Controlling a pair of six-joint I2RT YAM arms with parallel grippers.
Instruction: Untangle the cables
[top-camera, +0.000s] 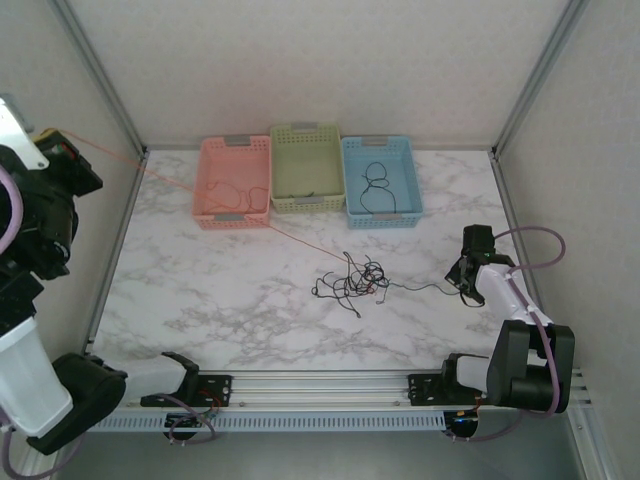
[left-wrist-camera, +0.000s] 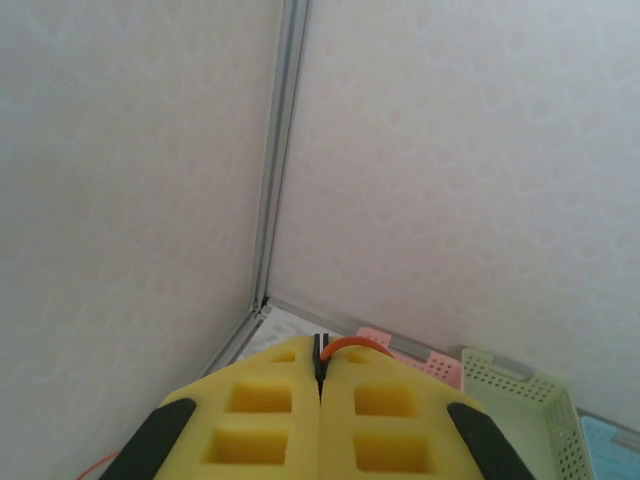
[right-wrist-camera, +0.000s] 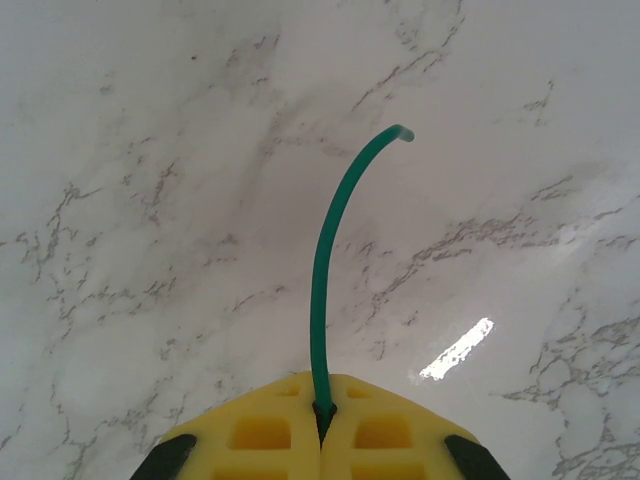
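Left claw: raised high beside the left wall, its yellow pads pressed together and pinching the red-orange cable, which loops out just past the fingertips.
Red-orange cable: stretched in a straight line away from the left claw, down past the near corner of the pink basket and into the tangle.
Right claw: held low over the marble table, pads closed on the green cable; a short free end curves out ahead of the fingertips.
Tangle: a loose knot of dark and coloured cables lying on the table, near the right claw on its left side, well apart from and far below the left claw. A thin strand leads from it to the right claw.
Baskets: pink, green and blue in a touching row, beyond both claws at the back wall.
Sorted cables: a black cable lies in the blue basket, a reddish one in the pink.
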